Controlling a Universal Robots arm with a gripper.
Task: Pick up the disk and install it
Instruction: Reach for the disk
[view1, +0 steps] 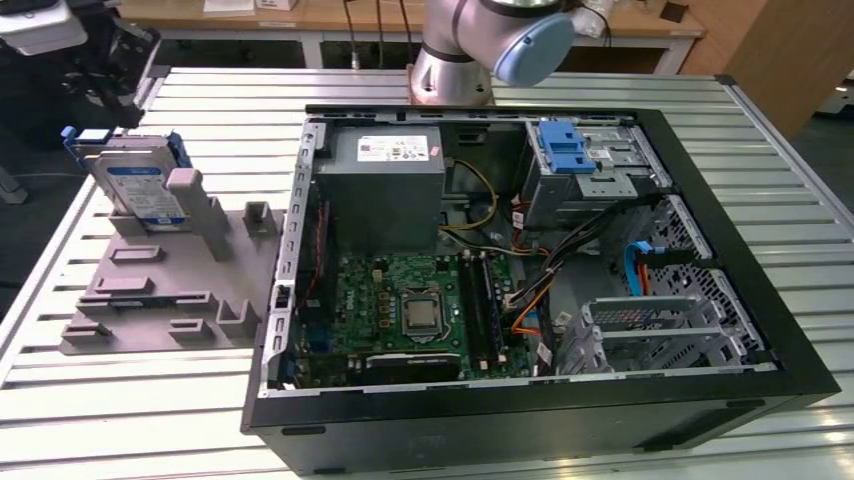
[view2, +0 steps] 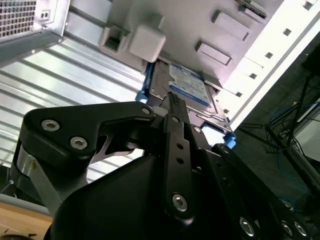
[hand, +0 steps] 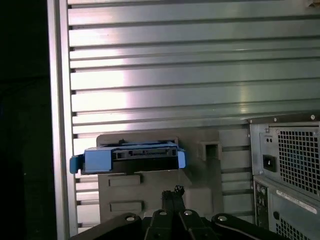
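Slatted metal bench (view1: 134, 400) carrying an open computer case (view1: 507, 425) lying on its side. Arm base (view1: 454, 60) stands at the far edge of the bench, behind the case.

Inside the case: green motherboard (view1: 400, 300), grey metal box (view1: 387, 190) with a white sticker, and a drive cage with a blue ridged tab (view1: 567, 150) at the corner toward the exterior view's right.

Grey stand (view1: 160, 290) lies flat on the bench, just beside the case wall, on the exterior view's left. The disk (view1: 138, 185) stands on edge in a slot at the stand's far end, leaning slightly. Its blue-and-white label faces outward and the blue frame shows along its edges. Not installed; it is outside the case.

Second wrist view: label side of the disk (view2: 187, 85) seen past the black tool (view2: 170, 97), whose tip points toward it. First wrist view: the disk (hand: 131, 156) seen edge-on, as a blue frame with a dark connector strip.

Tool (hand: 173, 191): fingers pressed together, pinching nothing. In the first wrist view a strip of bare stand (hand: 195, 185) shows between the fingertips and the disk, so the two look apart. The tool is nearest to the disk.
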